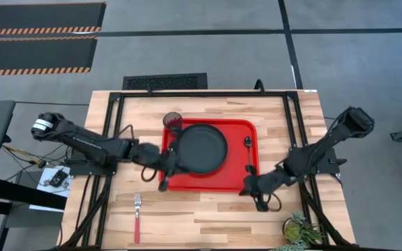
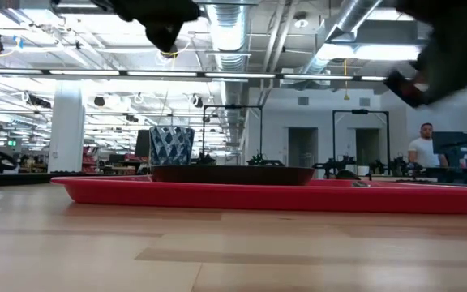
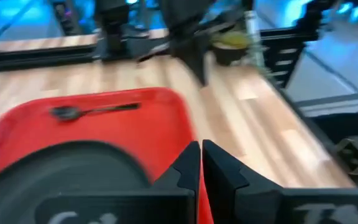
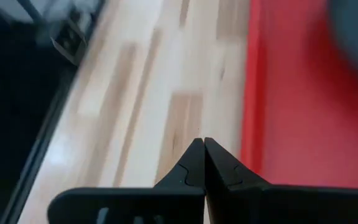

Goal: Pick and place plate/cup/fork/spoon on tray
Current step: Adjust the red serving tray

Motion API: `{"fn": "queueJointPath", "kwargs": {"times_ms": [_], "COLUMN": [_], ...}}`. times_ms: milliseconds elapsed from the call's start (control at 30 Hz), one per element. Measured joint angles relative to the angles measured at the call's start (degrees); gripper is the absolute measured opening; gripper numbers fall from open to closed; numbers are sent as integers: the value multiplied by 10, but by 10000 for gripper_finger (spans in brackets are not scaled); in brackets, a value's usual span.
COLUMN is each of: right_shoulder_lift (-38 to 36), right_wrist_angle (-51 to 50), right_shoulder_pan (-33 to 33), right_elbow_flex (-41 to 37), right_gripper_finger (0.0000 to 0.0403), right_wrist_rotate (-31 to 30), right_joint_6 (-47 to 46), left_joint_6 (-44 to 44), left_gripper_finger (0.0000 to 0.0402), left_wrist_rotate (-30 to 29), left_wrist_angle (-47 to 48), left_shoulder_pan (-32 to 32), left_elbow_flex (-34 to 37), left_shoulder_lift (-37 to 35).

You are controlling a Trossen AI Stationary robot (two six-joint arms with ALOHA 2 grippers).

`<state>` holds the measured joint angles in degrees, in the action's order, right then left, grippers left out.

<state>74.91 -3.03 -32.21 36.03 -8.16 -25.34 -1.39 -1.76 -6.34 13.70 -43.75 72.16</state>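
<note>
The red tray [image 1: 246, 129] lies in the middle of the table. On it are the black plate [image 1: 202, 148], the cup [image 1: 172, 121] at its far left corner, and the dark spoon [image 1: 248, 150] along its right side. The fork [image 1: 137, 217], red handle toward the near edge, lies flat on the wood near the table's front left. My left gripper [image 1: 165, 173] hangs shut over the tray's left rim beside the plate, holding nothing. My right gripper [image 1: 247, 188] is shut and bare over the tray's near right corner. In the low view both arms sit well above the tray [image 2: 266, 196].
A small potted plant [image 1: 299, 230] stands at the table's near right corner. Black frame rails [image 1: 110, 139] run along the table's left and right sides. Bare wood stretches between the tray and the near edge around the fork. A person [image 2: 422, 150] stands far back in the room.
</note>
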Motion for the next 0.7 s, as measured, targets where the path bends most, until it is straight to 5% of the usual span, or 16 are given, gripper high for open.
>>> {"fn": "queueJointPath", "kwargs": {"times_ms": [333, 700], "right_shoulder_lift": [97, 105], "right_wrist_angle": [-38, -109], "right_shoulder_pan": [-48, -33], "right_elbow_flex": [0, 0], "right_gripper_finger": [11, 11], "right_wrist_rotate": [-9, -36], "right_joint_6": [-135, -183], "left_joint_6": [-36, -50], "left_gripper_finger": [2, 2], "left_wrist_rotate": [-24, -35], "left_wrist_angle": [-83, -77], "left_shoulder_pan": [73, 76], "left_elbow_flex": [47, 48], "left_shoulder_lift": [1, 1]}}
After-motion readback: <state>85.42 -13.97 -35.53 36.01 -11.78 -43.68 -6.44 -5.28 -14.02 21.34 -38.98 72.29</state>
